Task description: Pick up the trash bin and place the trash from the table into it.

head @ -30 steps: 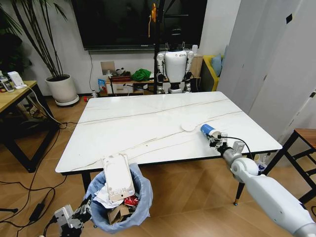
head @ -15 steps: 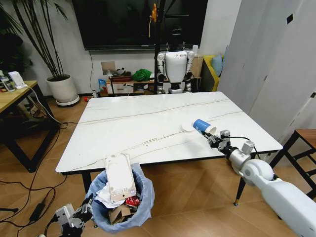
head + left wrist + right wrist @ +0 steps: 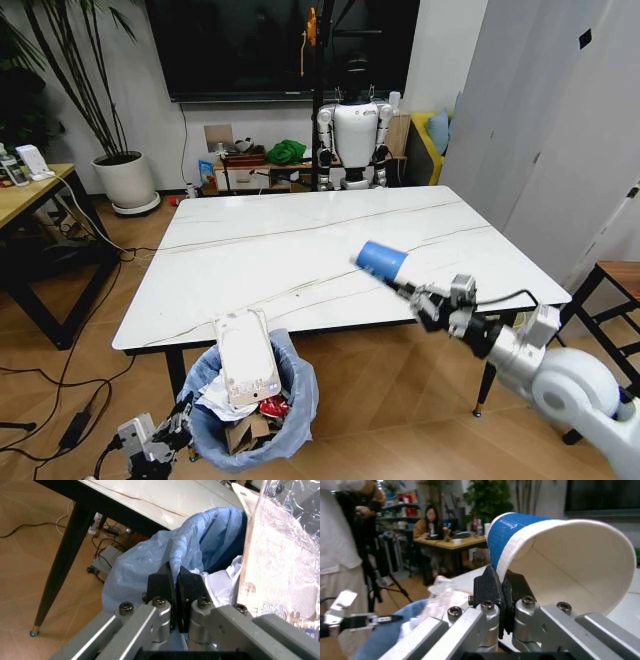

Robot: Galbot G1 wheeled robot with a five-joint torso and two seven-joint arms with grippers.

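The head view looks forward and down over the table point(image 3: 300, 250). The left wrist view sits close behind the left claw point(image 3: 176, 578), facing the bin point(image 3: 150, 570). The right wrist view sits close behind the right claw point(image 3: 499, 588), also facing the bin.

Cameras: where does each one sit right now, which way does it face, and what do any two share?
Head view: high on the robot, looking down at the table; right tool holds the cup, left tool grips the bin.
Left wrist view: beside the bin's bag, facing the table edge, its own fingers clamped on the bag.
Right wrist view: behind the cup, facing the bin.
Shared: bin, cup.
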